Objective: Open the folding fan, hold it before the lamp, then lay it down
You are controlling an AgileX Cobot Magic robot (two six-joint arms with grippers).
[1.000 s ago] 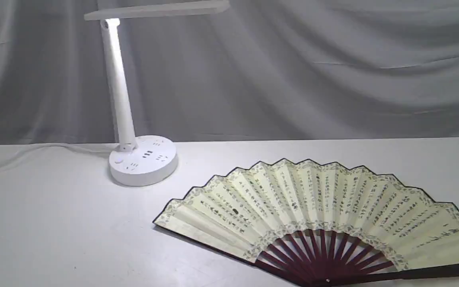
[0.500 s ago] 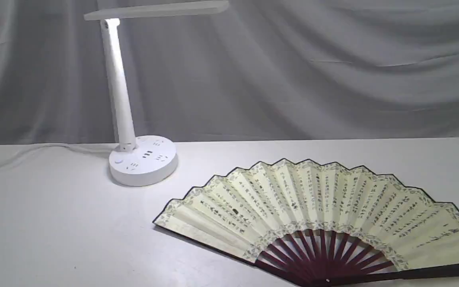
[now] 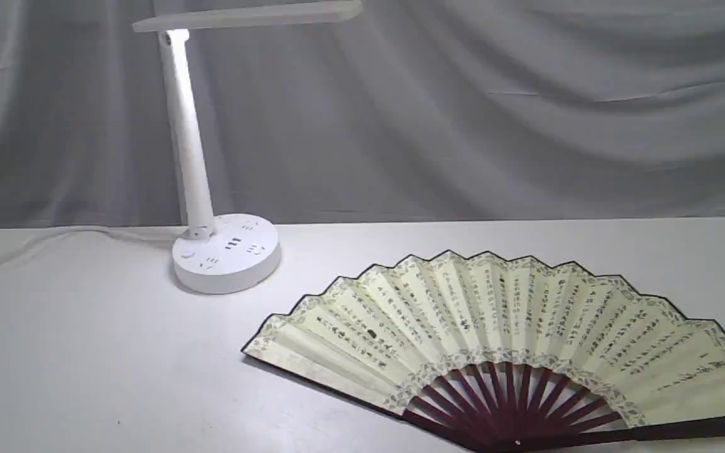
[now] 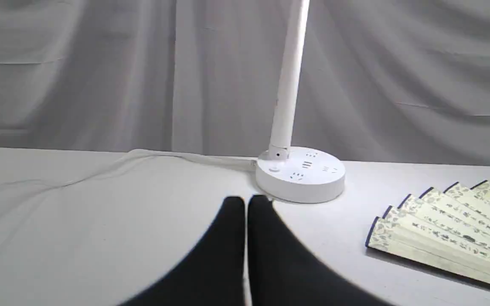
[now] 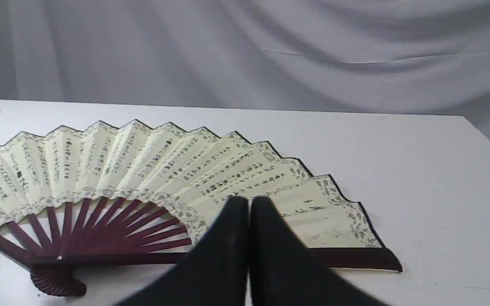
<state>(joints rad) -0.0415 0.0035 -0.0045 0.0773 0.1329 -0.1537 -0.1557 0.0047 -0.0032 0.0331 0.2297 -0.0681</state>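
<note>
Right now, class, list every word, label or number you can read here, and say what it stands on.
On the folding fan: columns of small dark script, too small to read.
On the lamp: sockets and buttons only, no legible label.
No other text shows.

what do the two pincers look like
Only the finger ends show, in the wrist views. The left pincer has two plain matte black fingers, broad at the root and narrowing to rounded tips. The right pincer looks the same. No cables, markings or arm links are in view.
</note>
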